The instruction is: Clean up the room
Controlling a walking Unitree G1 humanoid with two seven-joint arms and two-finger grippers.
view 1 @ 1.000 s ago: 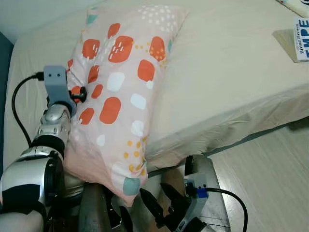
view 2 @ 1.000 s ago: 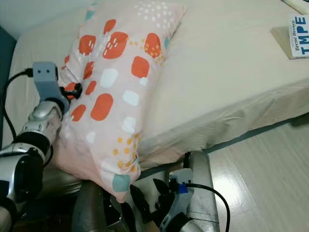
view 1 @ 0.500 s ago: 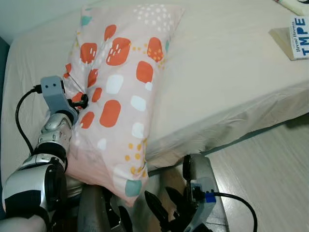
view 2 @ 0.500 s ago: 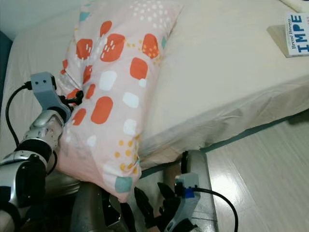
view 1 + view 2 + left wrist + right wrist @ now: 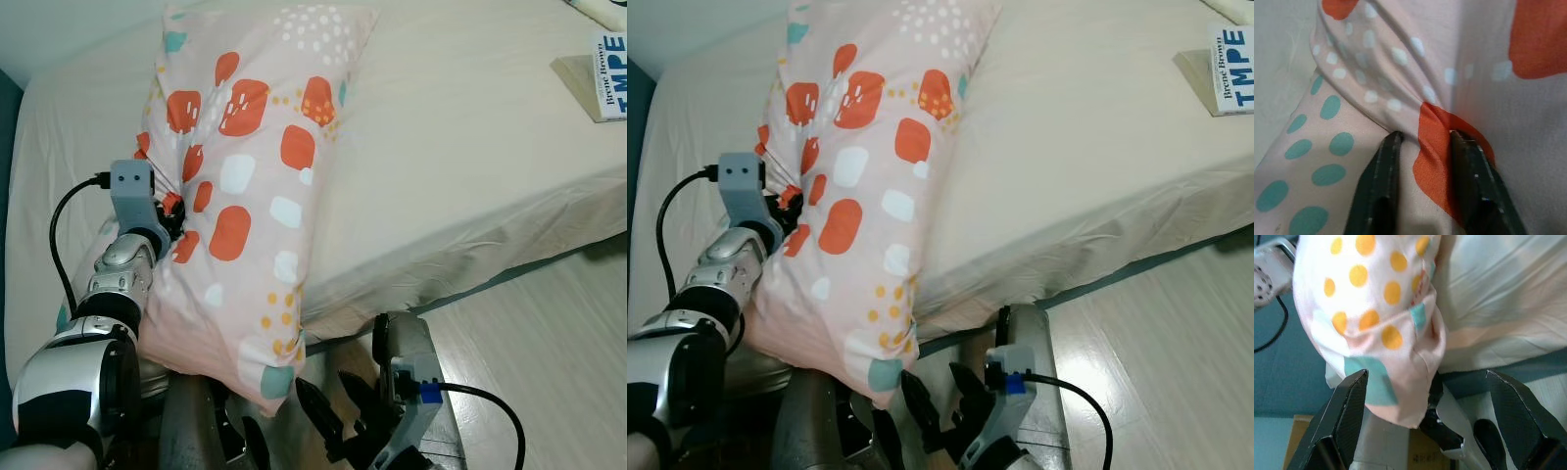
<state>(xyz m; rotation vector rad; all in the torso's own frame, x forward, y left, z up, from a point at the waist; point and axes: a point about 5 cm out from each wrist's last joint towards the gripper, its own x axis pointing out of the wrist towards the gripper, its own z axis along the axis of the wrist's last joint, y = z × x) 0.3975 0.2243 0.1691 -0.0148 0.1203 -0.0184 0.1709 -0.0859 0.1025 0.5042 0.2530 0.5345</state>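
Note:
A long pink pillow [image 5: 250, 166] with orange, white and teal patches lies on the cream bed [image 5: 470, 147]; its near end hangs over the bed's edge. My left gripper [image 5: 174, 206] is shut on a bunched fold at the pillow's left side. In the left wrist view the two black fingers [image 5: 1382, 191] pinch an orange-and-pink pleat of the pillow [image 5: 1435, 132]. My right gripper [image 5: 338, 411] is open, low by the bed's front edge, just below the pillow's hanging corner [image 5: 1396, 377].
A book with blue letters [image 5: 612, 61] lies at the bed's far right edge. Light wooden floor [image 5: 549, 362] runs along the right of the bed. A teal wall [image 5: 8, 108] borders the bed on the left.
My left gripper has shifted right and down along the pillow's side, now pinching the fabric, and the pillow bunched more there. The right gripper stayed low and open.

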